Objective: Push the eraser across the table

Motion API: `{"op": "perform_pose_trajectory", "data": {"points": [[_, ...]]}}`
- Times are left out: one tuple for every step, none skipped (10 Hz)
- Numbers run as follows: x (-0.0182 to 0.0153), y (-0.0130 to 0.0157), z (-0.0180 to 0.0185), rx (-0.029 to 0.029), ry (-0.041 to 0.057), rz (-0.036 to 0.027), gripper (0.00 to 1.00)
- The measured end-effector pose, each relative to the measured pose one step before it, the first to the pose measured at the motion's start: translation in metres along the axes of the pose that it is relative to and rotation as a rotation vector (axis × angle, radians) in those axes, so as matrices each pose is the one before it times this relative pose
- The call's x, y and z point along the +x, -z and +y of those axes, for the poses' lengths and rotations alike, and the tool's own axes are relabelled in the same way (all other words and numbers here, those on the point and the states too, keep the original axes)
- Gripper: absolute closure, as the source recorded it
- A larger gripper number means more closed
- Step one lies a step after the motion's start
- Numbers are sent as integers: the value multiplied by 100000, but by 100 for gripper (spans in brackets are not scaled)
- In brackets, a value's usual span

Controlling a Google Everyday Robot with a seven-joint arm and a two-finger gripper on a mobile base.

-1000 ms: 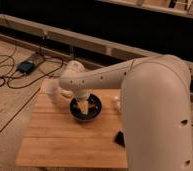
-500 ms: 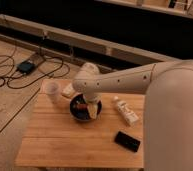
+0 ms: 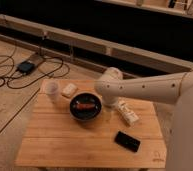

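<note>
**Eraser lies near the front edge, pincer up by the bowl**

Closest to us, a broad white part of the robot (image 3: 190, 135) fills the right edge of the view and hides that side of the bench (image 3: 65, 145). The bench is a square top of light wooden planks, and we see a small dark logo mark (image 3: 157, 159) at its near right corner. Just behind that mark, a little toward the middle, is the eraser (image 3: 127, 141). It is a black block with rounded corners, lying flat on the wood at a slant to the bench's edges, with nothing touching it.

Farther in, around the middle of the bench, stands a round black bowl (image 3: 85, 106) with something orange-red inside that we cannot name. To its right lies a long white packet (image 3: 127, 112), also at a slant. Between the bowl and the packet the arm (image 3: 150, 89) bends down from a rounded joint. The pincer (image 3: 110, 103) sits at the arm's lower end, just beside the bowl's right rim and well apart from the eraser. Its jaws are spread wide, and we see nothing gripped in them.

Toward the far left corner stands a clear cup (image 3: 52, 90), with a small cream-white block (image 3: 69, 90) just beside it on the right.

Beyond the bench we see a pale floor (image 3: 5, 125), where dark cables (image 3: 55, 64) loop around a small dark box (image 3: 26, 66). Past that runs a long pale ledge (image 3: 90, 42), with a dark wall behind it
</note>
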Motion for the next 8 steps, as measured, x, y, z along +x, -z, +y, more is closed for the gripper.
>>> {"op": "perform_pose_trajectory", "data": {"points": [[-1555, -754, 565, 782, -4077, 140, 20], [-1230, -727, 369, 1181, -3885, -30, 20], [-1137, -708, 328, 1203, -3946, 129, 20], [-1518, -876, 350, 1466, -4800, -412, 20], [-2054, -1165, 374, 2085, -6738, -518, 20], [-1245, -700, 226, 1351, -4464, 0, 20], [-1573, -692, 411, 1080, -5258, -78, 20], [-1461, -456, 379, 847, -4606, -394, 20]]}}
